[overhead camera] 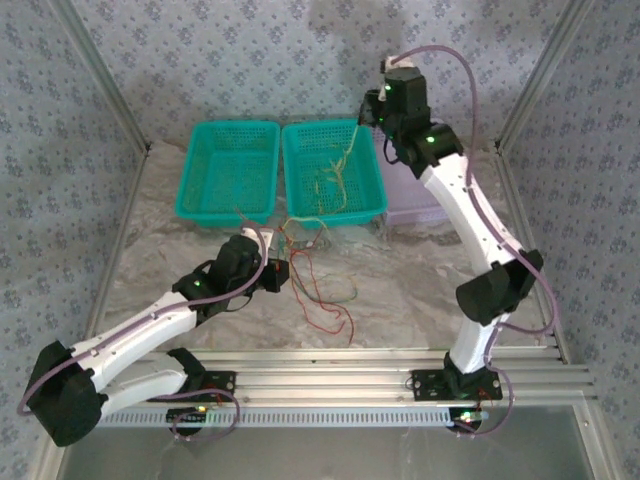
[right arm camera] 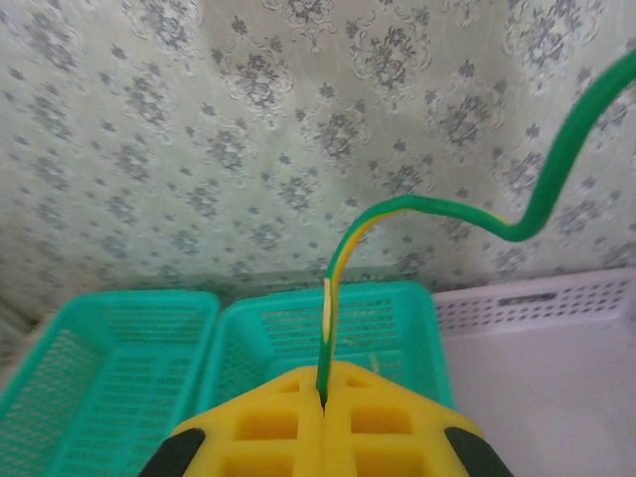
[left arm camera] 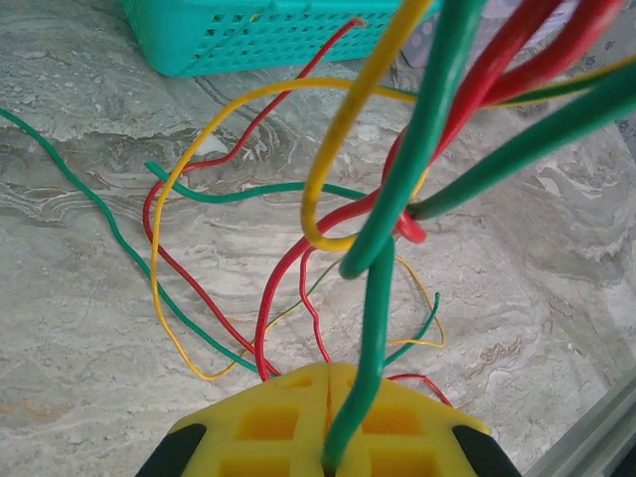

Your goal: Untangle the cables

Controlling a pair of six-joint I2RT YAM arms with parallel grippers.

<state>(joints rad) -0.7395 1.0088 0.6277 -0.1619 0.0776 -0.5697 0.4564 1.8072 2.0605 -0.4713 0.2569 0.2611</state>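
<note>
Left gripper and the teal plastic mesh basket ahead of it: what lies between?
Left wrist view: a tangle of thin red, green and yellow cables over marble tabletop, the left gripper shut on one green cable.

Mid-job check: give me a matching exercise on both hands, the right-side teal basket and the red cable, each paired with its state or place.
Column one:
1. left hand
2. right hand
3. right teal basket
4. red cable

Column two:
A. shut on striped green-yellow cable
B. mostly lying on the table
C. shut on plain green cable
D. tangled cables inside

Pairs: 1-C, 2-A, 3-D, 4-B
</note>
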